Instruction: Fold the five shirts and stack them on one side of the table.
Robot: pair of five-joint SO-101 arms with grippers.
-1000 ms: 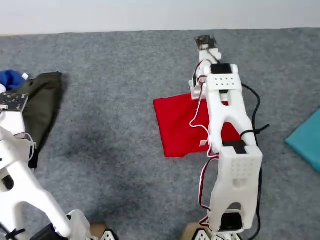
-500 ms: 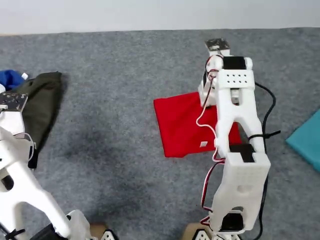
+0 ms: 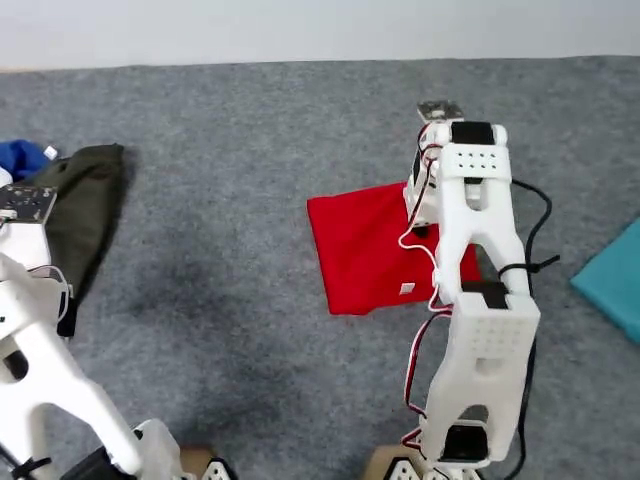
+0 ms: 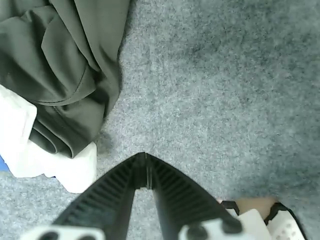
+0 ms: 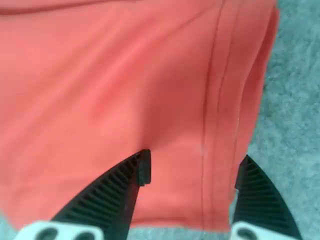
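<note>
High view, red shirt [image 3: 365, 250]: is lying flat as a neat rectangle mid-surface, apparently already folded.
High view, right arm [image 3: 470, 250]: is hanging over the red shirt's far right corner.
High view, left arm [image 3: 40, 340]: is sitting at the left edge, beside the olive shirt [image 3: 85, 200].
High view, other garments: a blue shirt [image 3: 20, 155] is peeking out behind the olive one; a teal shirt [image 3: 612, 278] is lying at the right edge, well apart.
Left wrist view, left fingers [image 4: 117, 192]: are pressing together, grasping nothing, over bare grey surface [image 4: 225, 75].
Left wrist view, pile: the olive shirt [image 4: 65, 65] is resting on white cloth [image 4: 75, 172], just beside the fingertips.
Right wrist view, right fingers [image 5: 120, 192]: are standing spread, released, straddling the red shirt [image 5: 115, 75] near its seamed edge.
Step in hand (judged): taking hold of the red shirt, either for a last fold or for moving it.
Next move calls for: lowering, clenching on every layer at that edge, then releasing it close to where it lies without letting the fold open.
</note>
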